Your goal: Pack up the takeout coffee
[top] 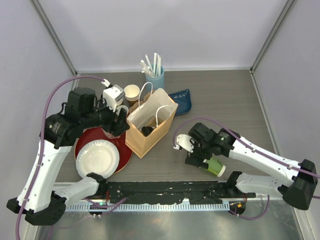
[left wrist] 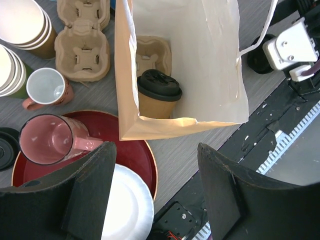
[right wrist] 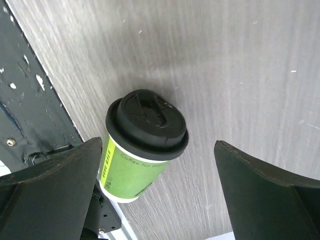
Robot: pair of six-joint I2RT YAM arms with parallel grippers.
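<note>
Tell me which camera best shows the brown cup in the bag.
Left wrist: it looks straight down into the open paper bag, showing the brown cup with its black lid and side. Top external catches only a dark lid; right wrist misses it.

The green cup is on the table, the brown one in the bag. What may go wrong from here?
1. The green cup sits nearer one finger of the open right tool, close to the black rail; closing off-centre may roll it away.
2. The paper bag has white handles above its mouth and the brown cup inside; the green cup may catch or bump there.
3. The left tool is open and holds nothing, so the bag may shift.
</note>
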